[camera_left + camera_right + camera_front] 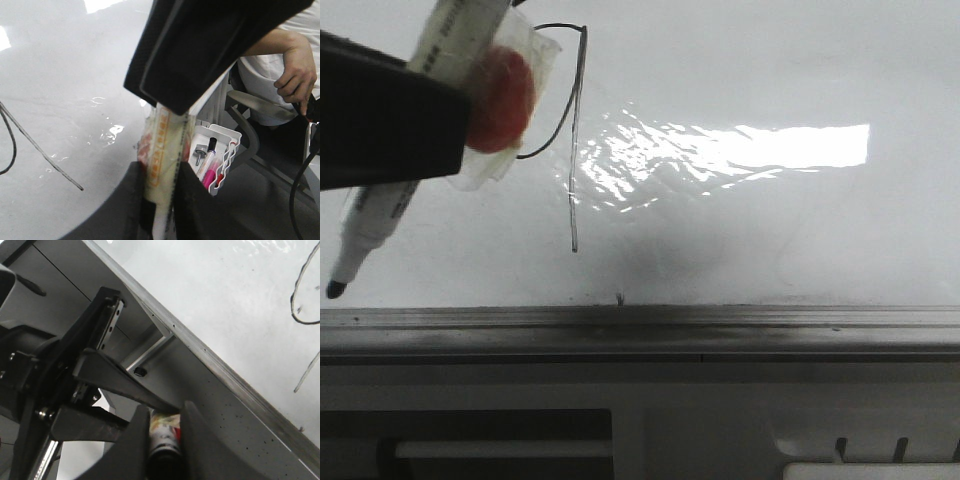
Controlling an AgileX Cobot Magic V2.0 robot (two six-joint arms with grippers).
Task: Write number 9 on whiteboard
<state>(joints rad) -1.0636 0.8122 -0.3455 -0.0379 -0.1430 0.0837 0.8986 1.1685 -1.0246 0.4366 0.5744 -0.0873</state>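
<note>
The number 9 is a thin black line on the whiteboard, with an oval loop and a long straight stem. Part of it also shows in the left wrist view and the right wrist view. My left gripper is shut on a white marker wrapped in clear tape with a red patch. The marker's bare black tip hangs left of the 9, above the grey rail. My right gripper is shut on the same marker, off the board beyond the rail.
A white rack with pens stands beside the board. A person's hand and a black cable are behind it. Bright glare lies across the board. Grey framework sits below the rail.
</note>
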